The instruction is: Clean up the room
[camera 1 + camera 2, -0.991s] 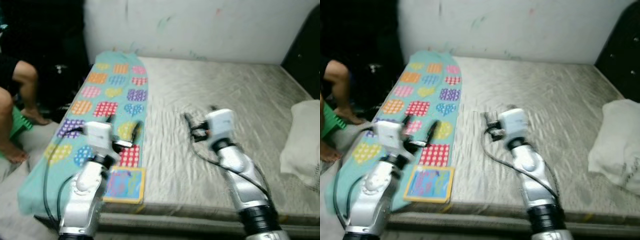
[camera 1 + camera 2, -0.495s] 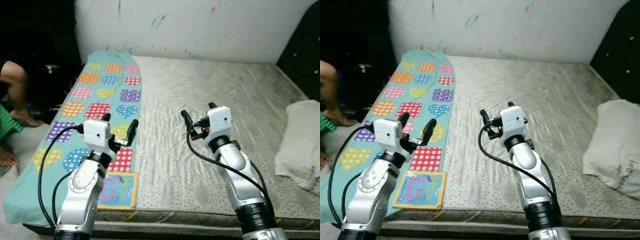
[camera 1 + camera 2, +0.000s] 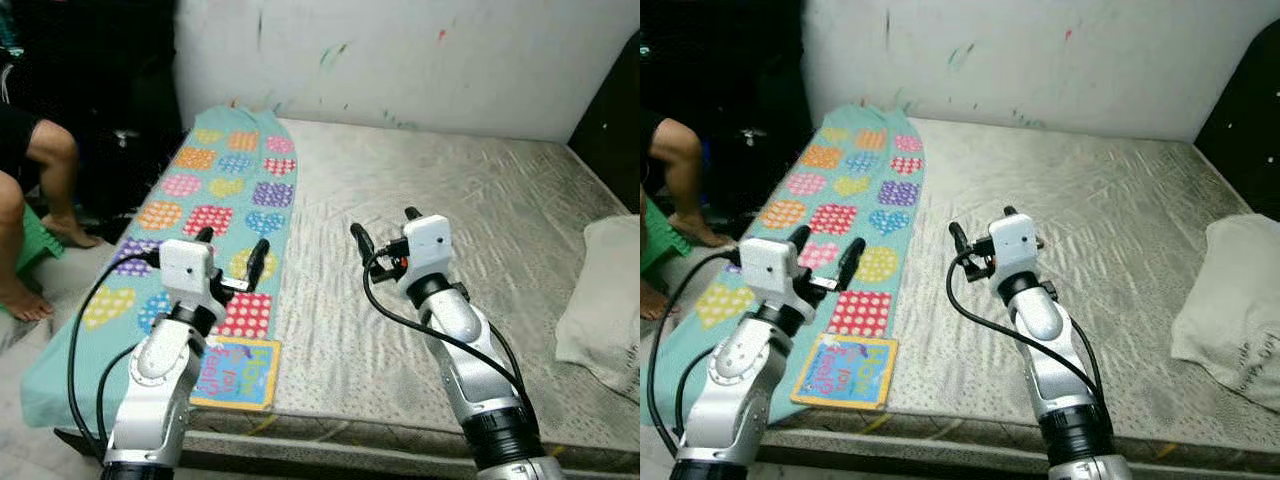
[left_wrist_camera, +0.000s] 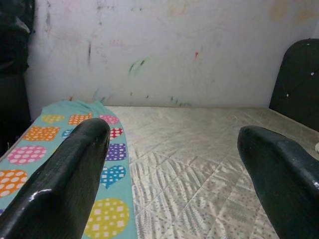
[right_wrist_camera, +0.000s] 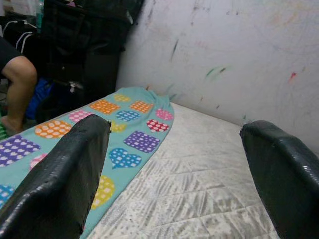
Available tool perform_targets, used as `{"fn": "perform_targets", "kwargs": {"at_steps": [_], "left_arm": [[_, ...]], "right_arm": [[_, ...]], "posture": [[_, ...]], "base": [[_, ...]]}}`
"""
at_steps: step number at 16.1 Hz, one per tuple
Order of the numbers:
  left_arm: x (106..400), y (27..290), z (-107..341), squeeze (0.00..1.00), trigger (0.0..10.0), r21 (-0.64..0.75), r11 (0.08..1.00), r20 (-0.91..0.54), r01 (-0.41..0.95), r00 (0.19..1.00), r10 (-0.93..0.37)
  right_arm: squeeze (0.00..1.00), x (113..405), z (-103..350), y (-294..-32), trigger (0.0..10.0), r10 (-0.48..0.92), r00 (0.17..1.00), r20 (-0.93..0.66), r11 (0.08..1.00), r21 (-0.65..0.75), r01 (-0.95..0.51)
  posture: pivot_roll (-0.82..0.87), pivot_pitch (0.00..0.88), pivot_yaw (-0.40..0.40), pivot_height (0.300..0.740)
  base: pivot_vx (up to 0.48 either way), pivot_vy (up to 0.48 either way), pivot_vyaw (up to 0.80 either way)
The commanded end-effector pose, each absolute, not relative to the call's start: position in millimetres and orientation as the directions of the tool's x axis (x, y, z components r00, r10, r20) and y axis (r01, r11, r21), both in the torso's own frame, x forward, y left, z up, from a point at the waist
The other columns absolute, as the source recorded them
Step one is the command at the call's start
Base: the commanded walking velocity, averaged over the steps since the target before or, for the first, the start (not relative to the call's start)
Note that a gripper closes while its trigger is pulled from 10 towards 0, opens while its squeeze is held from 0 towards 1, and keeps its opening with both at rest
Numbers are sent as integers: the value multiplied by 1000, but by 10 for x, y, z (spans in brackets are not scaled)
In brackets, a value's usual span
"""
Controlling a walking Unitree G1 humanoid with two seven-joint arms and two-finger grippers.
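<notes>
A teal blanket (image 3: 222, 190) printed with bright hearts lies along the left side of a bare grey mattress (image 3: 460, 200). On its near end rests a colourful picture book (image 3: 236, 371). A white pillow (image 3: 612, 300) sits at the mattress's right edge. My left gripper (image 3: 232, 246) hangs open above the blanket, just beyond the book, holding nothing. My right gripper (image 3: 383, 226) is open and empty over the middle of the mattress. The left wrist view looks between open fingers (image 4: 75, 169) toward the blanket (image 4: 60, 144) and the wall. The right wrist view shows open fingers (image 5: 75, 164) over the mattress.
A person sits at the far left, with bare legs (image 3: 40, 170) beside the bed and a green item by the feet. A marked white wall (image 3: 420, 60) runs behind the mattress. Dark furniture (image 3: 100, 90) stands at the back left, and a dark panel (image 3: 612, 110) at the right.
The whole picture has shifted and sharpened, so the camera moved. Both arms stay raised over the near part of the bed with their fingers open.
</notes>
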State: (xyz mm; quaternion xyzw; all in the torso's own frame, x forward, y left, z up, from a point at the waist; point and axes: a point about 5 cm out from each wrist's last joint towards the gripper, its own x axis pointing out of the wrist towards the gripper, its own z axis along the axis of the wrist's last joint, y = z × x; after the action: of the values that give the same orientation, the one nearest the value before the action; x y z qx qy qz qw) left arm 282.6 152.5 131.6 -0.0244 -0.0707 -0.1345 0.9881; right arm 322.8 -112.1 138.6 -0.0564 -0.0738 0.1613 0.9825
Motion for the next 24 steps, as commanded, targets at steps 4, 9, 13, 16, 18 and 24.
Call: {"fn": "perform_targets", "kwargs": {"at_steps": [4,9,13,16,18,24], "left_arm": [[2844,1504,1314,0,10000,-26,963,138,270,955,-264],[2848,1507,1318,0,10000,-27,963,137,269,955,-263],[2854,1511,1319,0,10000,-28,963,137,267,956,-261],[2853,1512,1316,0,10000,-32,964,136,265,956,-259],[2854,1513,1315,0,10000,-39,963,138,267,956,-259],[2864,1516,1314,0,10000,-49,964,136,260,958,-251]], "right_arm": [[0,3247,1406,-1140,10000,327,936,131,940,-145,-308],[0,3251,1404,-1142,10000,322,938,131,942,-140,-304],[31,3256,1408,-1140,10000,324,937,133,942,-135,-306],[1000,3251,1413,-1145,10000,327,935,140,943,-119,-312],[1000,3253,1409,-1149,10000,319,938,137,945,-123,-303],[0,3260,1408,-1165,1608,319,938,134,945,-117,-305]], "posture": [[-21,0,-59,740],[-22,0,-58,740],[-22,0,-59,740],[-22,0,-59,740],[-22,0,-59,740],[-28,0,-61,740]], "base": [[0,-311,0],[0,-341,0],[0,-338,0],[0,-293,0],[0,-126,0],[0,0,0]]}}
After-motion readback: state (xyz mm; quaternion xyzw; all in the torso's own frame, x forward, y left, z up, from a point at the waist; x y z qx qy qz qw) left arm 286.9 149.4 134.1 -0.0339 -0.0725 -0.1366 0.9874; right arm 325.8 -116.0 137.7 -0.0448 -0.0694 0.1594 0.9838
